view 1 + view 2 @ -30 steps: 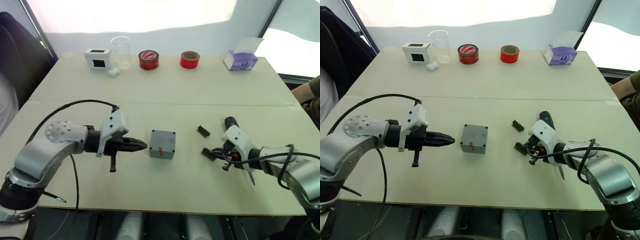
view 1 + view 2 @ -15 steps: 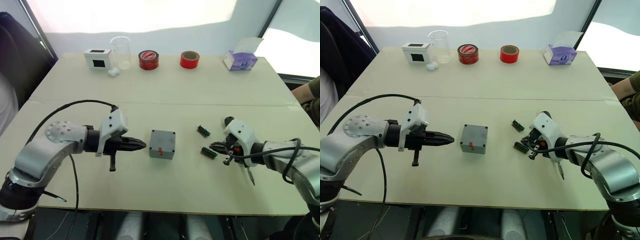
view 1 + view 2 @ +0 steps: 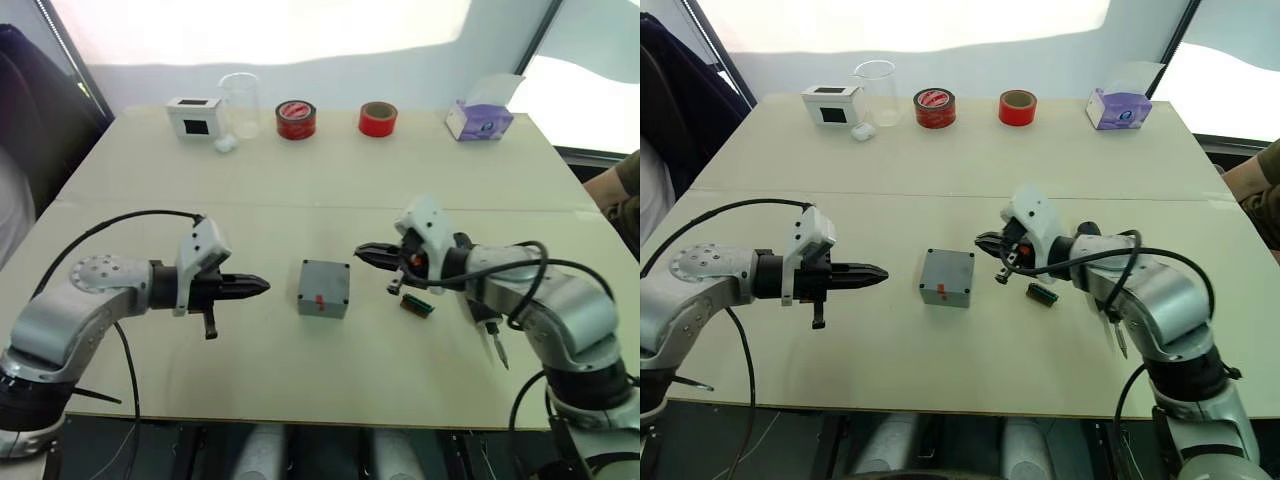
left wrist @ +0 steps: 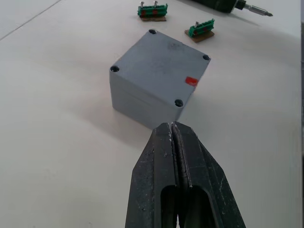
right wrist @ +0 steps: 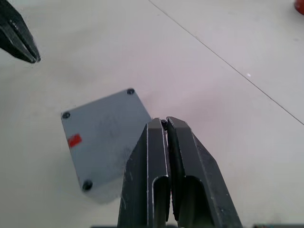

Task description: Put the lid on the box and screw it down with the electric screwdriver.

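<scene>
We are hovering both pinched-together grippers, left gripper (image 3: 262, 286) and right gripper (image 3: 362, 252), beside the box (image 3: 324, 288) on the beige table (image 3: 330, 185) under a bright window.

The place looks like a lab or test workshop. A plain pale wooden table (image 3: 300, 190) stands before a bare white wall and carries bench items: two rolls of red tape (image 3: 297, 119), a clear plastic beaker (image 3: 241, 103), small green circuit connectors (image 4: 153, 11) and a white box with a black window (image 3: 195, 117).

Table (image 3: 330, 190), pale beige. On it: grey box (image 3: 324, 288), two green connectors (image 4: 153, 11), screwdriver (image 3: 487, 322); far edge: white box (image 3: 195, 116), clear beaker (image 3: 240, 103), two red tape rolls (image 3: 296, 119), tissue box (image 3: 479, 120).
</scene>
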